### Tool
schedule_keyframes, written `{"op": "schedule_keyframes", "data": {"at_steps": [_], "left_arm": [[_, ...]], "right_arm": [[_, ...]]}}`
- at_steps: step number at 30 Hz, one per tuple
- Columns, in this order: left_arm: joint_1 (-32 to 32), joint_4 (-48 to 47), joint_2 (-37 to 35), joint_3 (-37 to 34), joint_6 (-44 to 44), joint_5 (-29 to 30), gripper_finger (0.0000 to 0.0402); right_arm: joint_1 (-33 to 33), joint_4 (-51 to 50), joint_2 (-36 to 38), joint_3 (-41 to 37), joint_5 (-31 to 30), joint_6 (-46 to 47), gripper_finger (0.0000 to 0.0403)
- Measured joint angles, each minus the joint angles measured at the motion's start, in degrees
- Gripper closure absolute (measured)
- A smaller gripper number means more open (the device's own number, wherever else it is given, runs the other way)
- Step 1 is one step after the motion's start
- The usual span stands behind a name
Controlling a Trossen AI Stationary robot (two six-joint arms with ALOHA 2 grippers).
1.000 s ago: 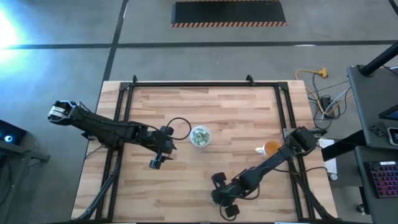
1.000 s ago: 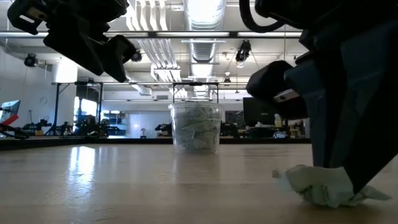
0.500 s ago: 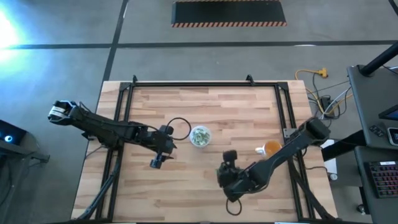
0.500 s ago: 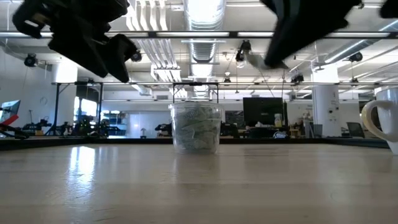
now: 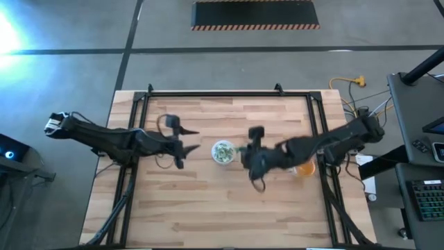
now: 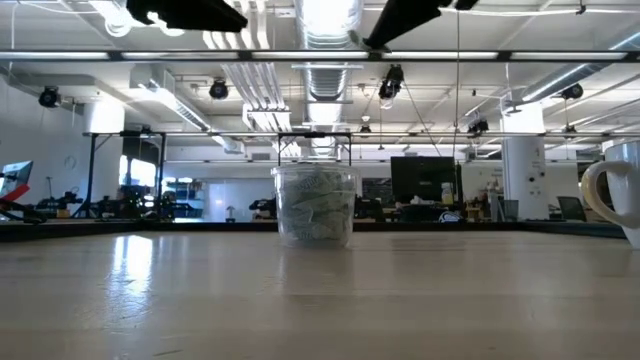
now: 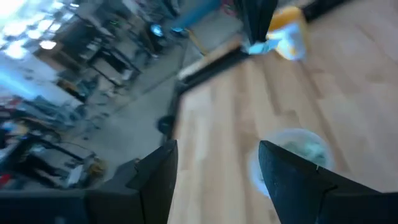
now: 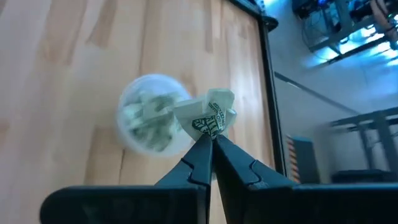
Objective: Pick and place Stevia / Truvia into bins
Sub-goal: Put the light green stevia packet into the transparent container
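Note:
The translucent cup [image 5: 223, 151] stands mid-table, filled with green-and-white packets; the low view shows it upright [image 6: 316, 205]. My right gripper [image 5: 244, 150] hovers just right of the cup's rim, shut on a small crumpled bunch of packets [image 8: 208, 115]. In the right wrist view the cup [image 8: 152, 121] lies just beyond the fingertips. My left gripper [image 5: 196, 140] is open, raised off the table just left of the cup, pointing at it. The cup [image 7: 292, 155] shows beyond its right-hand fingertip in the left wrist view. No loose packets show on the table. My right gripper pinches the crumpled packets by their near edge [image 8: 207, 132] between its two fingertips. It comes from the table's right, roughly level. The bunch sticks out past the fingertips, lifted clear of the table beside the cup's rim.
An orange cup with a white handle [image 5: 303, 167] stands right of the right gripper, near the table's right rail; its handle shows at the low view's edge [image 6: 610, 200]. A black frame [image 5: 208, 94] borders the wooden table. Bare wood lies toward the near edge.
My right gripper has lifted the packets off the table near its near edge and carried them up and toward the far edge, to the cup's right side. My left gripper has risen and swung toward the far edge, turning to point at the cup.

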State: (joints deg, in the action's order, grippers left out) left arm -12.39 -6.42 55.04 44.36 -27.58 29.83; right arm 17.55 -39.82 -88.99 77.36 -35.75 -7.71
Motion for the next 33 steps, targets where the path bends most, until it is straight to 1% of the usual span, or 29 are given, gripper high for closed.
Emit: {"op": "schedule_keyframes", "data": {"at_steps": [4, 8, 11, 13, 15, 17, 19, 21, 22, 26, 33], "left_arm": [[0.34, 0.12, -3.96, -1.95, 0.19, 0.74, 0.0194], [0.85, 0.58, -5.89, -4.72, -1.25, 1.19, 0.0194], [2.08, 6.62, -5.96, -6.66, -2.62, 2.53, 0.0194], [2.88, 8.15, -6.42, -8.82, -4.02, 2.69, 0.0194], [3.7, 10.88, -5.71, -9.7, -4.76, 2.8, 0.0194], [4.57, 10.9, -5.94, -10.75, -4.92, 4.06, 0.0194], [5.1, 12.45, -5.58, -11.18, -4.89, 4.76, 0.0194], [5.56, 11.8, -5.61, -11.67, -4.8, 5.08, 0.0194], [5.62, 11.71, -5.56, -11.79, -4.74, 5.11, 0.0194], [5.69, 11.9, -5.37, -12.05, -4.38, 5.22, 0.0194], [5.69, 11.91, -5.19, -12.36, -2.73, 5.18, 0.0194]], "right_arm": [[-5.6, 5.2, 3.09, -1.49, 7.65, -3.58, 0.0394], [-9.9, 12.34, 3.78, -3.81, 19.83, -8.6, 0.0394], [-13.33, 18.96, 3.34, -6.95, 30.02, -11.46, 0.0394], [-15.7, 23.82, 2.28, -9.48, 35.31, -12.95, 0.0394], [-17.97, 26.46, 1.32, -12.29, 37.85, -13.3, 0.0394], [-19.91, 31.86, 0.64, -14.66, 40.08, -13.01, 0.0394], [-21.64, 35.94, 0.17, -17.22, 44.19, -12.22, 0.0394], [-22.98, 40.14, -0.79, -19.01, 48.24, -11.42, 0.0394], [-23.4, 40.37, -1.07, -19.86, 49.35, -10.88, 0.0394], [-24.54, 42.16, -2.81, -20.7, 49.8, -9.43, 0.0394], [-24.54, 43.37, -10.95, -18.7, 49.99, -8.76, 0.0394]]}}
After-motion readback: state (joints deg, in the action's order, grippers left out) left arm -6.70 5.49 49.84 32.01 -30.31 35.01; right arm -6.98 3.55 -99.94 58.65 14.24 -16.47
